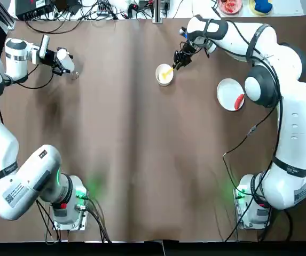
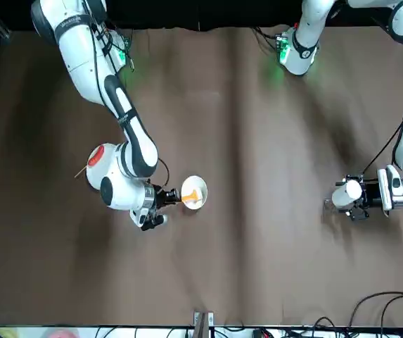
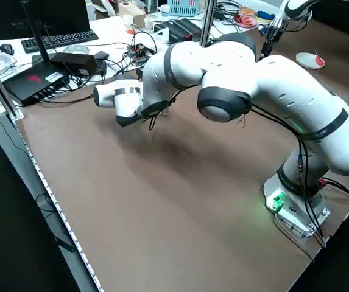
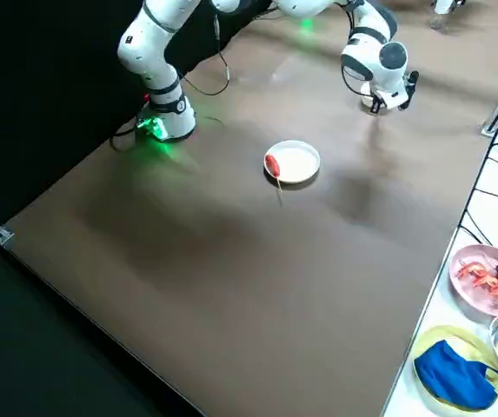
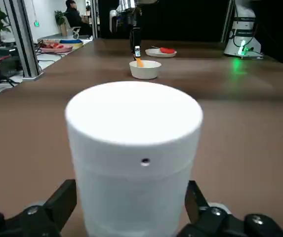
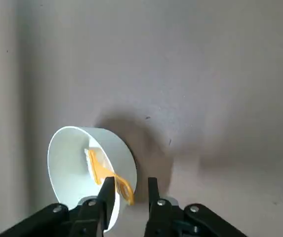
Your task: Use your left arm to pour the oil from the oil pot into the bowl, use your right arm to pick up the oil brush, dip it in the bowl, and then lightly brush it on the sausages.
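The small white bowl [image 1: 164, 74] sits at the back middle of the table. The yellow-orange oil brush [image 1: 167, 71] reaches down into it, and my right gripper [image 1: 177, 63] is part open around its handle just beside the rim. In the right wrist view the oil brush [image 6: 106, 173] leans over the wall of the bowl [image 6: 67, 168] between my fingers [image 6: 106, 195]. The red sausage [image 1: 239, 100] lies on its stick on the flat white plate [image 1: 226, 92], right of the bowl. At the far back left, my left gripper [image 1: 62, 61] is opening around the white oil pot [image 5: 134, 158].
Cables and electronics [image 1: 83, 9] line the back edge. A plate of food [image 4: 490, 276] and a blue cloth [image 4: 454, 373] lie on the side bench beyond the table. A person [image 5: 75, 14] sits far off in the room. The arm bases [image 1: 67, 205] stand at the near edge.
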